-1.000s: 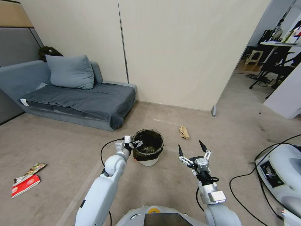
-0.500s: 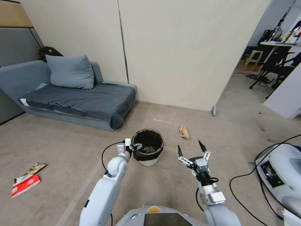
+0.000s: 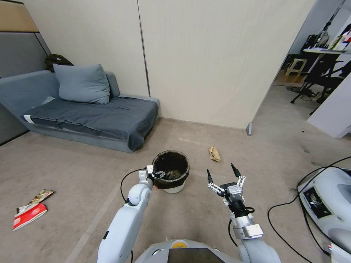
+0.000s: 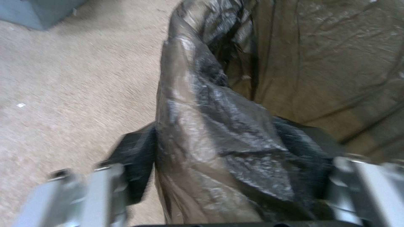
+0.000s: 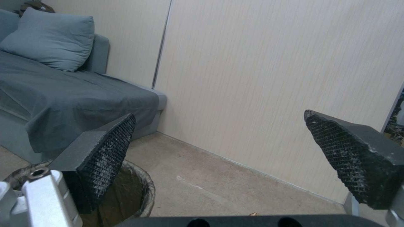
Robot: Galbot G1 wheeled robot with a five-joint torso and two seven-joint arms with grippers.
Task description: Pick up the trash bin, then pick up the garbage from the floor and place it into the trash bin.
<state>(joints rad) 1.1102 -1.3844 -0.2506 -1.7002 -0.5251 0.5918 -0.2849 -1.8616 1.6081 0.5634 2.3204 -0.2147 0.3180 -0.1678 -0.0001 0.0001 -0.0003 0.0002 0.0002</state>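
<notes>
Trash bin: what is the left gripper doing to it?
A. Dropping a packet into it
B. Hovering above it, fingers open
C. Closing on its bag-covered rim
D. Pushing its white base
C: the left gripper has one finger outside and one inside the rim of the trash bin.

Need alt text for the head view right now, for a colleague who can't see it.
The left gripper is closing on the left rim of the trash bin on the floor; the right gripper hovers open beside it. A brown paper scrap lies beyond.
</notes>
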